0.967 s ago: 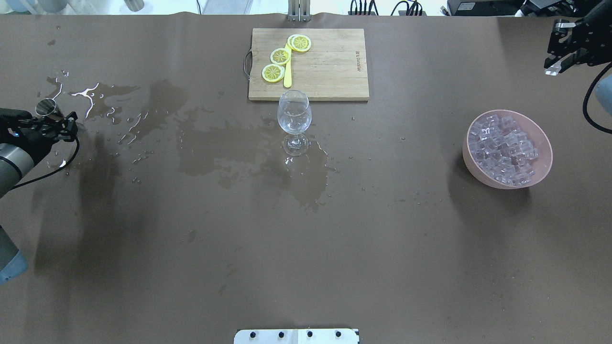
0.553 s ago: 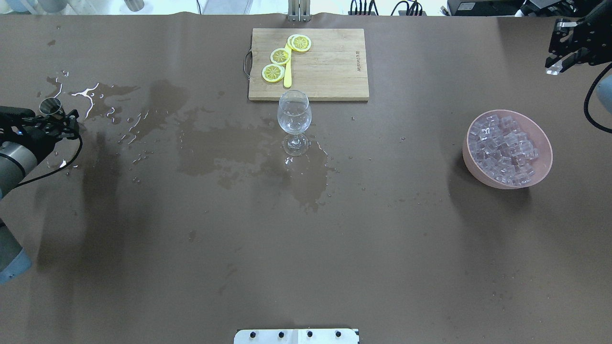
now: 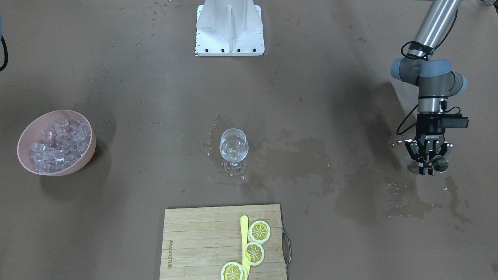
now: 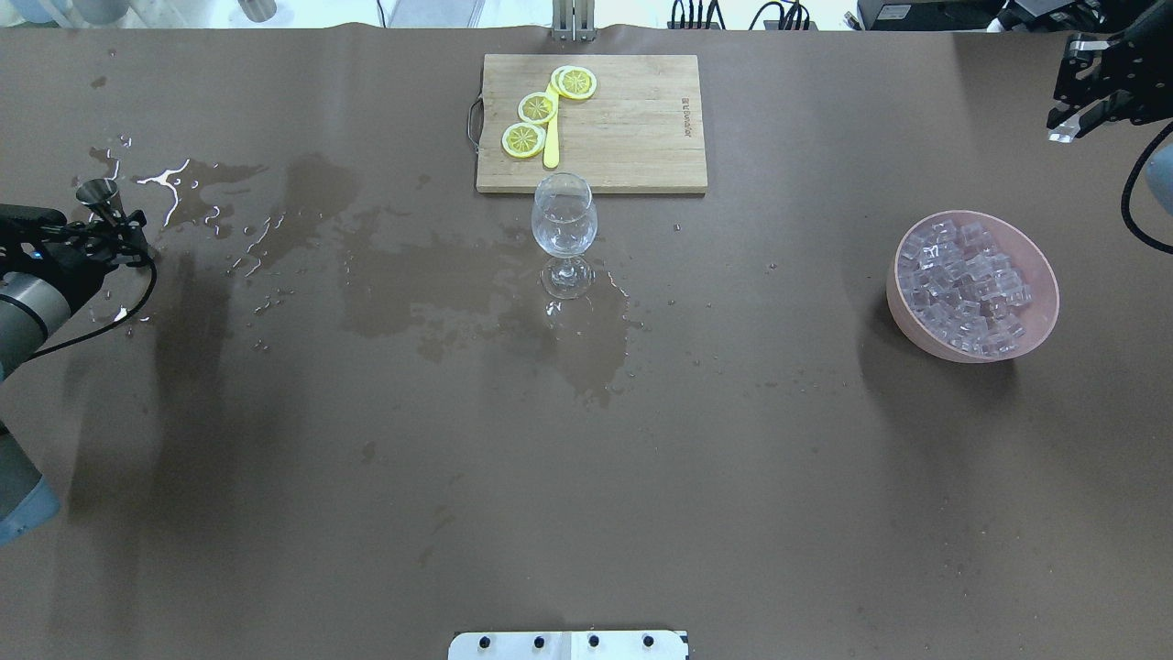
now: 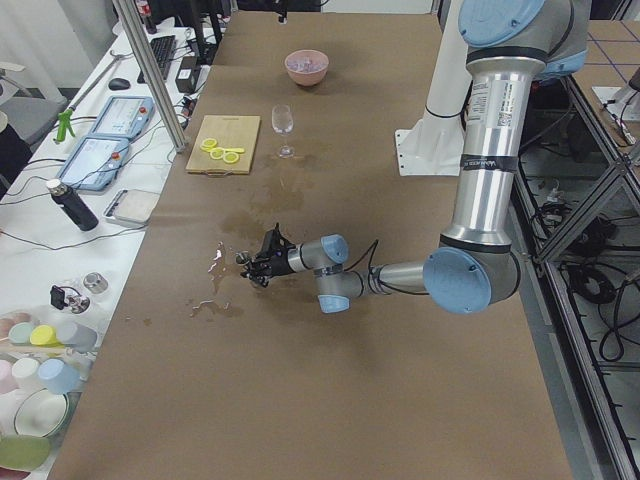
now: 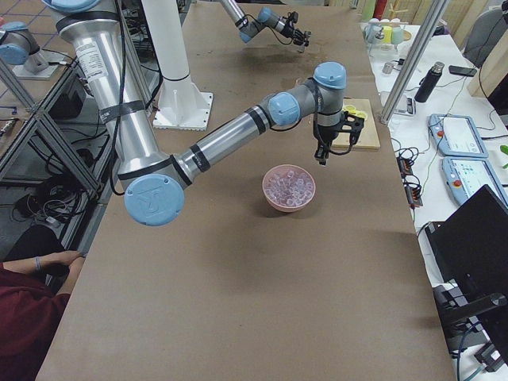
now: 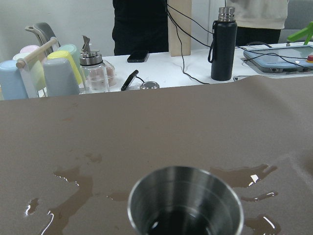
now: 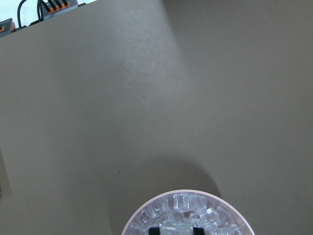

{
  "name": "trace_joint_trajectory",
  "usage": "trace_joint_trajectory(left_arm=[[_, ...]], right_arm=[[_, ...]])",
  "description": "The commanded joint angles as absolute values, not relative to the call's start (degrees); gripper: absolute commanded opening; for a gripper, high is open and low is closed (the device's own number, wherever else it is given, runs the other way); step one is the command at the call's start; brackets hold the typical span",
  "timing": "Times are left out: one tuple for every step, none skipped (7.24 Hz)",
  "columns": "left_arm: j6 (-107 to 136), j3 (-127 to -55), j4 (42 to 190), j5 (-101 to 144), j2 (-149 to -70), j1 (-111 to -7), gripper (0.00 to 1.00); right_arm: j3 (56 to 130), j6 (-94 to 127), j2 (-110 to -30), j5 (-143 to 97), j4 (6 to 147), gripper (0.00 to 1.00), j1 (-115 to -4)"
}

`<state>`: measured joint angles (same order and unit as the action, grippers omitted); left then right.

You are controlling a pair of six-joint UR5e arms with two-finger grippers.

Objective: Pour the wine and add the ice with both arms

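Observation:
My left gripper [image 4: 124,229] is shut on a small steel measuring cup [image 4: 96,193] at the table's far left, low over wet paper. The cup fills the bottom of the left wrist view [image 7: 186,201], upright, its inside dark. My right gripper [image 4: 1072,124] is at the far right back, shut on one clear ice cube [image 4: 1060,137], raised beyond the pink bowl [image 4: 1045,275] heaped with ice [image 4: 964,284]. The held cube shows at the bottom edge of the right wrist view [image 8: 175,229]. The wine glass [image 4: 564,220] stands mid-table with a little clear liquid [image 3: 233,154] in it.
A wooden cutting board [image 4: 632,128] with lemon slices [image 4: 537,108] and a yellow stick lies just behind the glass. Spilled liquid and damp patches [image 4: 302,238] spread from the left gripper to the glass. The white base bracket [image 3: 229,29] is at the robot's edge.
The left gripper has closed further on the steel cup. The right gripper has stayed in place with its cube.

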<state>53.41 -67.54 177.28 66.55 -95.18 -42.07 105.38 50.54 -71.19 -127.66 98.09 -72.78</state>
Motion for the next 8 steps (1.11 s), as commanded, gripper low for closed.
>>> trace_joint_trajectory(left_arm=[[53.5, -67.4, 177.4, 66.6, -95.2, -42.1, 0.0], [53.6, -67.5, 177.5, 66.7, -95.3, -42.1, 0.0], [53.6, -67.8, 177.6, 66.8, -96.1, -42.2, 0.0], [53.6, -67.9, 177.5, 66.8, -97.4, -42.4, 0.0], [54.0, -68.8, 176.9, 67.4, -99.6, -43.5, 0.0], [54.2, -69.4, 176.8, 68.4, -101.5, -43.9, 0.0], [54.3, -70.5, 176.0, 70.7, -103.3, -45.1, 0.0], [54.3, -73.0, 173.9, 71.2, -104.1, -45.1, 0.0]], right_arm=[[105.4, 50.5, -71.2, -127.7, 98.1, 0.23, -72.9], [105.4, 50.5, -71.3, -127.7, 98.1, 0.23, -73.0], [105.5, 50.5, -71.3, -127.7, 98.1, 0.23, -73.2], [105.5, 50.5, -71.3, -127.7, 98.1, 0.23, -73.3], [105.5, 50.5, -71.3, -127.7, 98.0, 0.23, -73.5], [105.6, 50.5, -71.4, -127.7, 97.9, 0.23, -73.7], [105.9, 50.5, -71.5, -127.7, 98.0, 0.23, -73.7], [106.0, 50.5, -71.6, -127.7, 97.9, 0.23, -73.7]])
